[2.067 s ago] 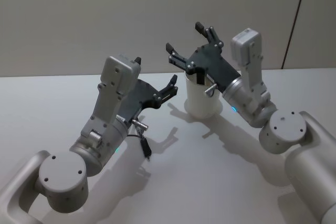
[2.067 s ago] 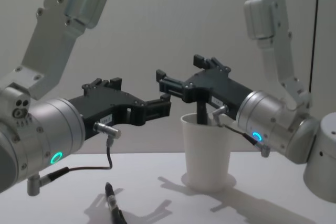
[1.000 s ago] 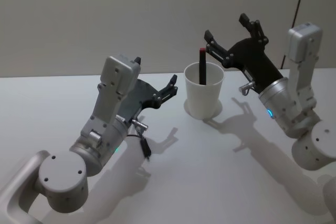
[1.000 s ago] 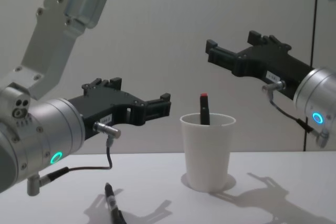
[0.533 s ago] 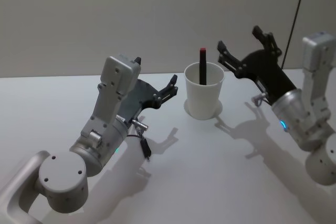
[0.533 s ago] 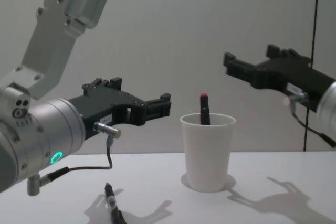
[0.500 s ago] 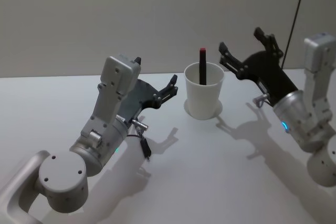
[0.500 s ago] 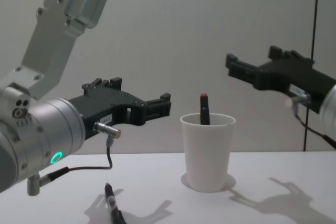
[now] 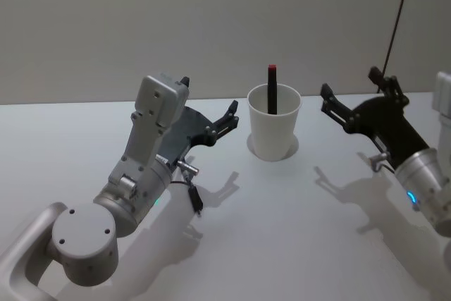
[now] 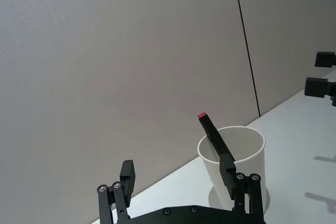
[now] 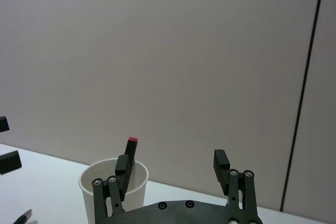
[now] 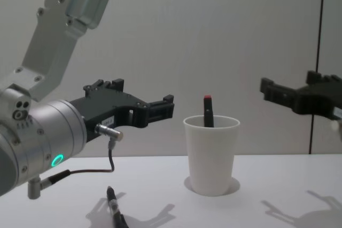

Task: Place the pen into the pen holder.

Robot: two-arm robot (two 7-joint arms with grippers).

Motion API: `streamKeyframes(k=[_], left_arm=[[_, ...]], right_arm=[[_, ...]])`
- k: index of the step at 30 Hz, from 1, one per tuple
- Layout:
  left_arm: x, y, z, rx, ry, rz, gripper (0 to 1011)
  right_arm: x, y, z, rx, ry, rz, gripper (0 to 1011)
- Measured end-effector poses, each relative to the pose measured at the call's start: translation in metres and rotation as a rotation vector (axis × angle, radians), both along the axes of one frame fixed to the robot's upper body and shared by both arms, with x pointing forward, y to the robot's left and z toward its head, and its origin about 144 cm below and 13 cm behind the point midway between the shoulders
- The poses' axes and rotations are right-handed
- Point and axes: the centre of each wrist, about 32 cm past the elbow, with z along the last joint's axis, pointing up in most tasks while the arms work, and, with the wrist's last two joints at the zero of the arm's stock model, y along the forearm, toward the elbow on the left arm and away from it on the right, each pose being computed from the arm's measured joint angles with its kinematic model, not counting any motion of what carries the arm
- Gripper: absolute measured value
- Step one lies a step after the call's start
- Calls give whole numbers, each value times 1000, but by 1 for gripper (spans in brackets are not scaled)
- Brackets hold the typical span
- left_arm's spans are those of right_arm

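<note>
The pen holder (image 9: 273, 132) is a white paper cup standing at the table's middle back. A black pen with a red end (image 9: 271, 89) leans upright inside it, its top above the rim; the pen (image 12: 207, 111) and the cup (image 12: 211, 156) also show in the chest view. My right gripper (image 9: 351, 84) hovers open and empty to the right of the cup, clear of it. My left gripper (image 9: 209, 96) hangs open and empty to the cup's left. From the left wrist, the cup (image 10: 233, 153) sits just beyond the open fingers.
A second black pen (image 9: 196, 199) lies on the white table (image 9: 282, 244) under my left arm, near its dangling cable; the same pen (image 12: 114, 209) shows low in the chest view. A grey wall (image 9: 211, 19) stands close behind the cup.
My right gripper, open, has pulled back from above the cup to the right. The pen stays standing in the cup. The left arm has not moved.
</note>
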Motion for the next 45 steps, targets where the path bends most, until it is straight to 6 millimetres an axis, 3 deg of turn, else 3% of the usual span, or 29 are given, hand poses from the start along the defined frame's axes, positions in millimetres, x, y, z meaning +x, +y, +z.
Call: streamKeyframes(k=[19,45], left_arm=[[0,0,0,0,0,0,1001],[-3,3,3,-7,24,3,1001]], right_arm=[[-46,-18,5,-25,133,-55,1001],[-48,-18,5,-26,138,-56,1001]])
